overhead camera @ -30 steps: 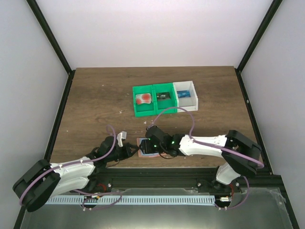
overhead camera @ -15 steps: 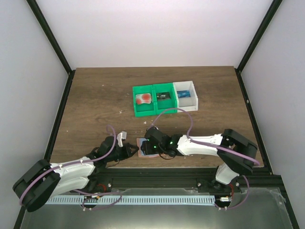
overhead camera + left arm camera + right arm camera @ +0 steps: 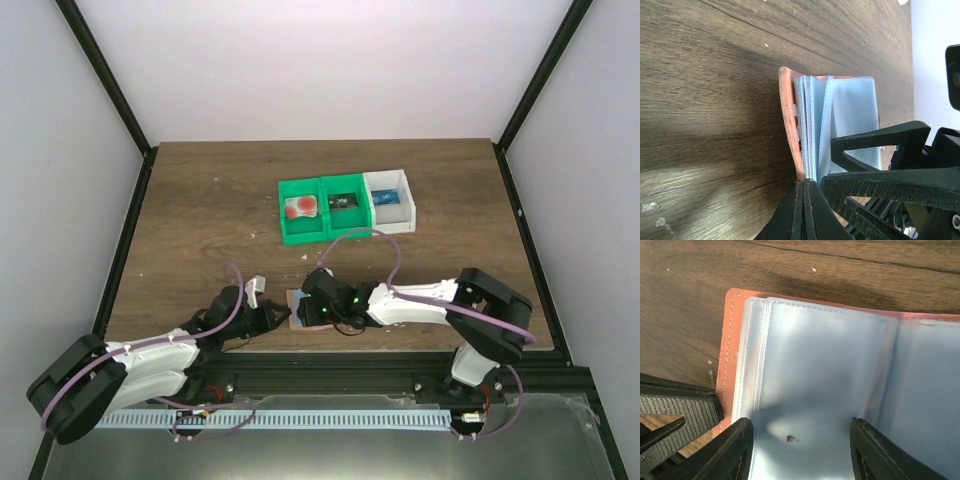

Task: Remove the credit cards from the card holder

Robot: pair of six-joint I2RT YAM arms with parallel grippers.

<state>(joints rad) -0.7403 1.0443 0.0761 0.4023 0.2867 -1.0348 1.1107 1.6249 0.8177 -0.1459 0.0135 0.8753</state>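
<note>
From above, we see the card holder (image 3: 297, 307) by the near edge of the table (image 3: 200, 200). Up close, the left gripper (image 3: 804, 183) pinches its pink cover; the right gripper (image 3: 801, 434) stands half-open over its pockets.

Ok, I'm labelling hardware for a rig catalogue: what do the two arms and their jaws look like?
Both the left arm and the right arm have white links with bulky black joint housings. A thin purple cable loops along each. Small green lights glow near the right wrist. The jaws are black and wedge-shaped, with ribbed inner faces.
</note>
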